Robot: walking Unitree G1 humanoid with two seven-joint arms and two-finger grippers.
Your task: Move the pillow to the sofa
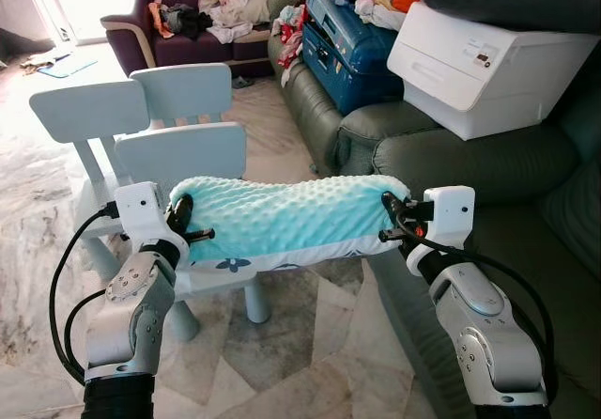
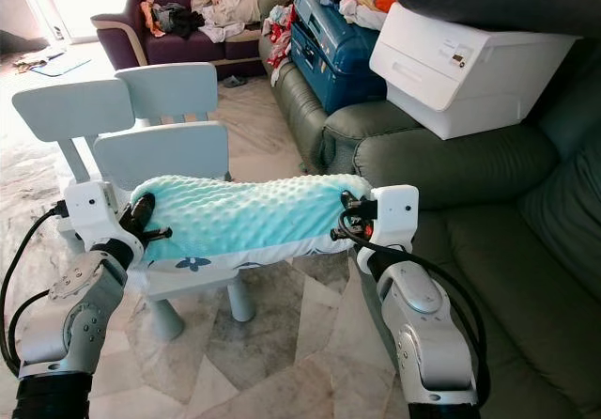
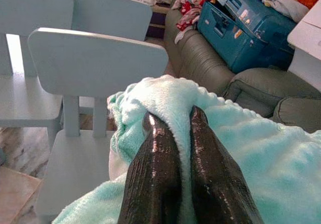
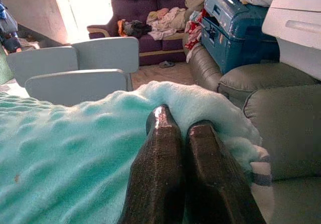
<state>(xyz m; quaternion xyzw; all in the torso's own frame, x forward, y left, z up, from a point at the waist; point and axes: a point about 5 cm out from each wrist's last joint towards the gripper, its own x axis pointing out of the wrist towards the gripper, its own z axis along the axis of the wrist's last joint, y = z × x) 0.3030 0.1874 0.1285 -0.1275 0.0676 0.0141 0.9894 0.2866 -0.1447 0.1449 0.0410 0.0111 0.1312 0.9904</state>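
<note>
The pillow [image 1: 286,220] hangs above a chair [image 1: 178,156], pinched at each end by the left gripper [image 1: 191,222] and right gripper [image 1: 394,218]. The sofa [image 1: 488,170] lies at three o'clock. Thin fabric pinches may slip, dropping it.

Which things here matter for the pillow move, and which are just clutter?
In the job:
- pillow, held at both ends
- left end effector, shut on it
- right end effector, shut on it
- green sofa, the destination

Lying about:
- pale blue chairs
- white storage box
- blue suitcase
- clothes on purple armchair
</note>
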